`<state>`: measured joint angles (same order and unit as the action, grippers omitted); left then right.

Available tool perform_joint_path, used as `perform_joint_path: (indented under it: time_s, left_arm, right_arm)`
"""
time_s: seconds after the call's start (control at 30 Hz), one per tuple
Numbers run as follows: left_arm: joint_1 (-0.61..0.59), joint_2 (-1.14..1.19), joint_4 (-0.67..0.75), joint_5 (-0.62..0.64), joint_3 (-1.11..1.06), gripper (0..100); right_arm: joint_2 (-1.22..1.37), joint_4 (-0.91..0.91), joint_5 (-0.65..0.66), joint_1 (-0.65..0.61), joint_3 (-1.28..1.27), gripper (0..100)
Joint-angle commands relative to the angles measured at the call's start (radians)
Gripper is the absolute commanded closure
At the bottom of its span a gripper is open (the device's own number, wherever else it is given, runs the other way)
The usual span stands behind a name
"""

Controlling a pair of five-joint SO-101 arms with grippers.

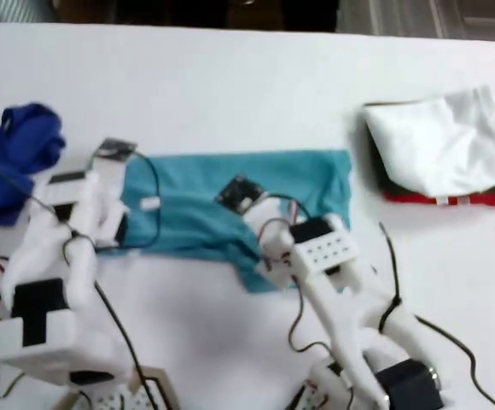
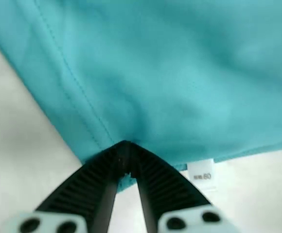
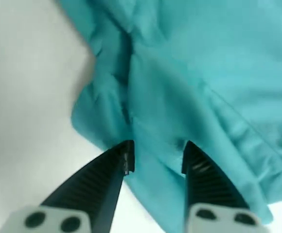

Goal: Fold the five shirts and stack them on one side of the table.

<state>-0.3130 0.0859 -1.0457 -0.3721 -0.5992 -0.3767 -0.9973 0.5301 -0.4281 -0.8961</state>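
Note:
A teal shirt [image 1: 230, 198] lies spread flat across the middle of the table. My left gripper [image 1: 121, 229] is at its left edge; in the left wrist view the left gripper [image 2: 125, 156] is shut on the teal shirt [image 2: 180, 73] at its hem, beside a white label [image 2: 201, 174]. My right gripper [image 1: 266, 253] is at the shirt's near edge. In the right wrist view the right gripper [image 3: 158, 158] is open, its fingers astride a bunched fold of the teal shirt [image 3: 189, 73]. A crumpled blue shirt [image 1: 13, 158] lies at the far left.
At the right side a stack of folded shirts has a white shirt [image 1: 439, 145] on top and a red shirt [image 1: 452, 198] at the bottom, with a dark layer between. Bare white table [image 1: 230, 85] lies behind the teal shirt. Cables trail from both arms.

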Motion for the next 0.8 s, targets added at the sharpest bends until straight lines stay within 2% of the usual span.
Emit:
perform_joint_path:
  time_s: [0.0,0.47,0.53,0.63,0.7,0.77]
  left_arm:
    - [0.003,0.006,0.014,-0.003,0.008,97]
    - [0.003,0.006,0.015,-0.003,0.008,97]
    - [0.003,0.006,0.015,-0.003,0.008,97]
    - [0.003,0.006,0.015,-0.003,0.008,97]
    - [0.003,0.006,0.015,-0.003,0.007,97]
    - [0.003,0.006,0.015,-0.003,0.007,97]
  right_arm:
    - [-0.022,0.033,0.009,0.047,0.040,87.2]
    - [0.189,0.067,0.009,0.053,0.044,83.4]
    - [0.193,0.070,0.008,0.053,0.049,87.4]
    - [0.173,0.056,0.002,0.054,0.080,98.9]
    - [0.128,0.025,0.000,0.070,0.101,96.4]
    - [0.062,-0.008,0.000,0.074,0.123,98.2]
